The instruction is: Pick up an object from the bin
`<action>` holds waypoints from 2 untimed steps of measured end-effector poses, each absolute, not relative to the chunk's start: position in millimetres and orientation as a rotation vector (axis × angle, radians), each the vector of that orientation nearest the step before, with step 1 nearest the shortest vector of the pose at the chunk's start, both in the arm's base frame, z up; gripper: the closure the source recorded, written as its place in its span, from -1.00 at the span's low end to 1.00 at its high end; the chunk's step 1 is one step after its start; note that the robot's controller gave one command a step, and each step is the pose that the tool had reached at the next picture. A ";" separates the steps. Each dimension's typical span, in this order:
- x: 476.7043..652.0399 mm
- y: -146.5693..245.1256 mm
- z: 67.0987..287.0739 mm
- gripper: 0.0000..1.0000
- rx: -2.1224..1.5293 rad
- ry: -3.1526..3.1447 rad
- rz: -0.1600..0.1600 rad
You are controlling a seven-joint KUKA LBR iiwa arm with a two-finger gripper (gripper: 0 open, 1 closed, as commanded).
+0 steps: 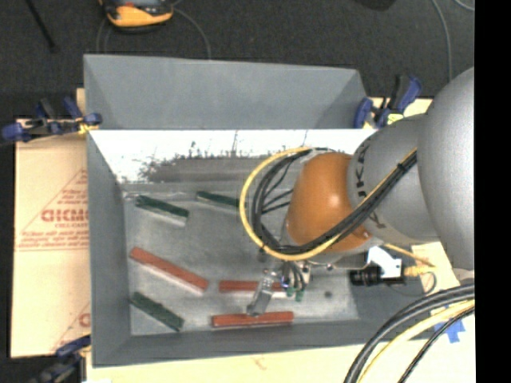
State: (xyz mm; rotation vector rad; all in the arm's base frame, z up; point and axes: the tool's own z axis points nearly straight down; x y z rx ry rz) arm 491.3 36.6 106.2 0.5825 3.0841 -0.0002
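My gripper [260, 302] hangs low at the bin's front, right of centre, under the orange wrist cover. Its tip comes down right over a long red-brown flat stick [252, 319] that lies along the front wall, and seems to touch the stick's top edge. A shorter red-brown stick [237, 286] lies just left of the gripper. A small green bit [298, 294] shows at the gripper's right side; whether it is a loose thing I cannot tell.
Another long red-brown stick [168, 268] lies slanted at the left. Dark green sticks lie at the front left [157, 311], the back left [162, 207] and the back middle [217, 199]. The arm and cables cover the bin's right part.
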 end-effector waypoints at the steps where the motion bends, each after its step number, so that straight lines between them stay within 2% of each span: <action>1: 475.2 43.3 72.8 1.00 0.750 3.047 0.001; 2: 475.3 43.3 73.0 1.00 0.749 3.047 0.001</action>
